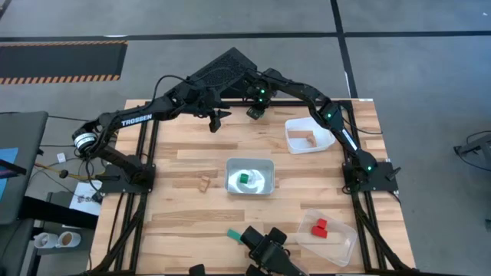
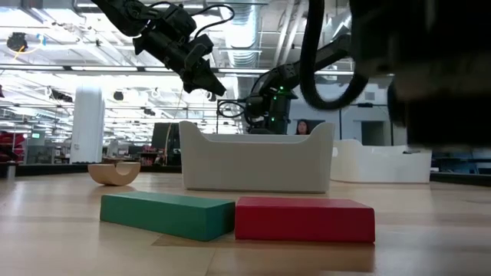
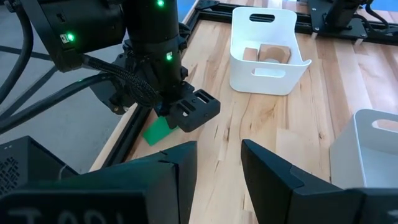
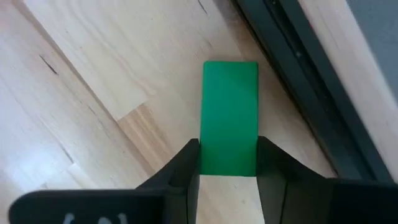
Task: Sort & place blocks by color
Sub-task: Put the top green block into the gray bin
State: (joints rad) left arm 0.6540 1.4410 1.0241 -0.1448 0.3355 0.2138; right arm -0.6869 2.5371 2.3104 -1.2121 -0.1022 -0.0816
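Pinching a flat green block (image 4: pixel 229 118) between its two fingers, the right gripper (image 4: pixel 229 163) hangs at the far edge of the table, beside the dark frame rail (image 4: pixel 298 81). The jaws sit closed against the block's long sides, and the block sticks out forward past the fingertips. From the left wrist view the same green block (image 3: pixel 158 131) shows under the right gripper's body, low over the wood. Judging by the grip, it is being taken for the silvery tray.

The left gripper (image 1: pixel 215 120) hovers just beside it, also at the far edge, its jaws parted and empty; it looks to be waiting.

Outward from there, a silvery tray (image 1: pixel 265 187) in the table's middle holds a small green block (image 1: pixel 243 179), the likely home for the held one. A white bin (image 1: pixel 322 146) on the far right holds plain wood blocks (image 1: pixel 306 139), and a clear tray (image 1: pixel 345 244) at the near right holds a red block (image 1: pixel 319 226). A loose wood block (image 1: pixel 203 184) lies left of the silvery tray. At the near edge a green slab (image 2: pixel 165 212) and a red slab (image 2: pixel 304 218) lie touching end to end.

The left arm close by is the main thing to steer around.
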